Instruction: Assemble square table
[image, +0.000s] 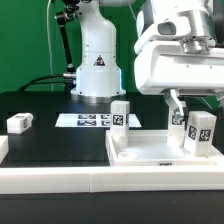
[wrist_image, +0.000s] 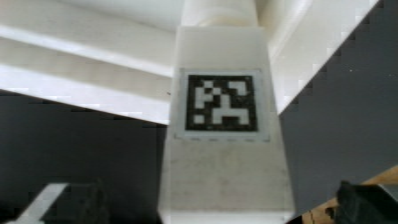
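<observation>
Fingers spread wide in the wrist view, one dark tip on each side of the leg, and neither tip touches it, so the gripper grips nothing. The leg's black-and-white tag faces the camera squarely. Over to the exterior view: the square top lies flat on the black table, rim up. The gripper hangs over the top's near right corner, towards the exterior view's right, directly above the upright leg. Just beside that, at the top's right edge, the second leg stands upright too. The third leg stands at the top's far left corner. Well off the top to the exterior view's left lies the loose leg. Behind the top is the marker board, and in front of the top runs the long white rail.
</observation>
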